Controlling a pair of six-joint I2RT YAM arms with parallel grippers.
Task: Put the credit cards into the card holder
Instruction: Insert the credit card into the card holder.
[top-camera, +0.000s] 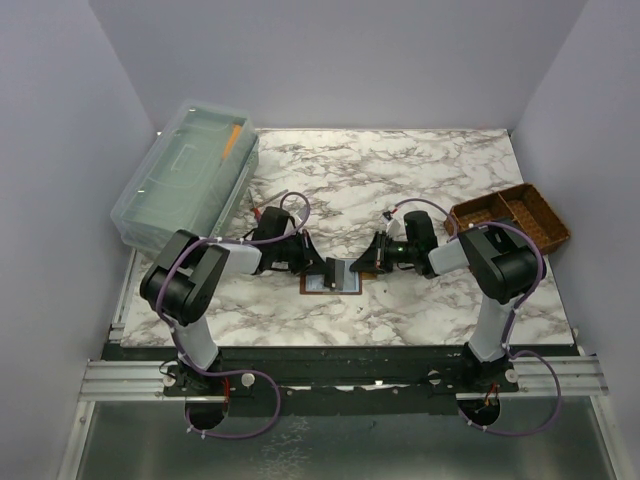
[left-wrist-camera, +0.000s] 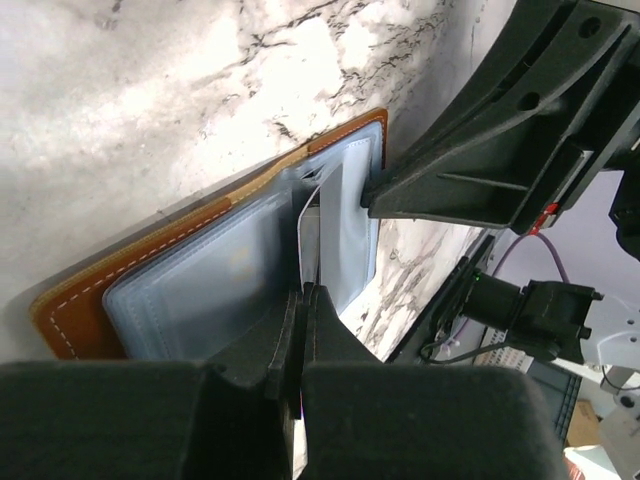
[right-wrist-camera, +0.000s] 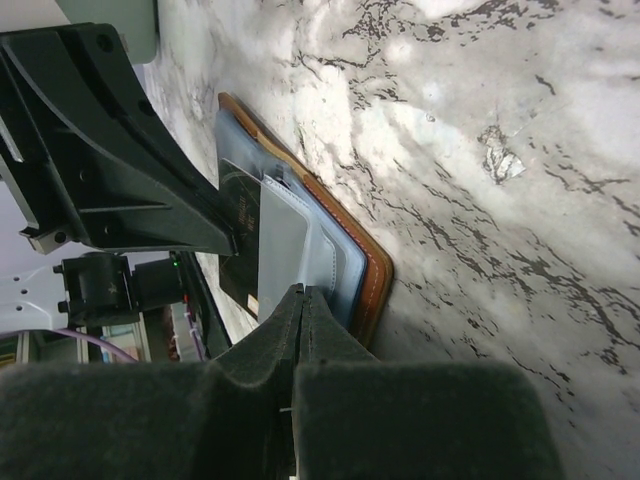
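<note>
Clear bin (top-camera: 185, 175) far left; woven basket (top-camera: 510, 215) right; marble table (top-camera: 400, 170).

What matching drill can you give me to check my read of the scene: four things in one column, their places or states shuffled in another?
Things:
1. card holder
2. woven basket
3. clear lidded bin
4. left gripper

Places or states:
A. far-left corner of the table
B. lying open, mid-table near the front edge
C. right edge of the table
D. jaws shut on a dark card at a sleeve of the card holder

Pairs: 1-B, 2-C, 3-A, 4-D
</note>
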